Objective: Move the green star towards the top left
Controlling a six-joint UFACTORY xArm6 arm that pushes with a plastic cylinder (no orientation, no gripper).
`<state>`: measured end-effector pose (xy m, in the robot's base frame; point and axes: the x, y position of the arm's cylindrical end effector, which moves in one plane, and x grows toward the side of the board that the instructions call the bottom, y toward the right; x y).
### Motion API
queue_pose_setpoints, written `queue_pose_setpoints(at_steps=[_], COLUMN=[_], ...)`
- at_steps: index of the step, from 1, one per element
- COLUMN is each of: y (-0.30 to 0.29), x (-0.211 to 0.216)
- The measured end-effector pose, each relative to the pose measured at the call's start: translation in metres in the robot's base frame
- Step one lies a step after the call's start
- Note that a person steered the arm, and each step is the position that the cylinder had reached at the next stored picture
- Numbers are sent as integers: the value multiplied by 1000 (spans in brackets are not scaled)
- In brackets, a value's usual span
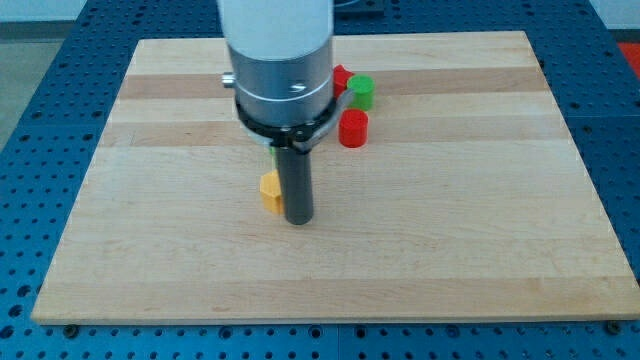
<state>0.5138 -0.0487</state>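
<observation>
Looking for the green star (pixel 271 152) — only a sliver of green shows behind my rod, just above the yellow block (pixel 270 191).

My tip (pixel 299 219) rests on the wooden board (pixel 480 230), touching the yellow block's right side; no jaws here, just the rod. Toward the view's top right sit a red cylinder (pixel 353 129), a green cylinder (pixel 361 91) and another red block (pixel 340 77) — its shape is unclear.

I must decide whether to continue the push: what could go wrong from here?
1. My tip stands right beside the yellow block, so moving toward the view's left may shove it instead.
2. The green star is almost hidden behind the arm; only a green sliver shows, so contact cannot be checked.
</observation>
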Motion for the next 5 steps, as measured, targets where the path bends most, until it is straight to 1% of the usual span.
queue_pose_setpoints(at_steps=[2,5], y=[-37,-15], x=[-27,-95])
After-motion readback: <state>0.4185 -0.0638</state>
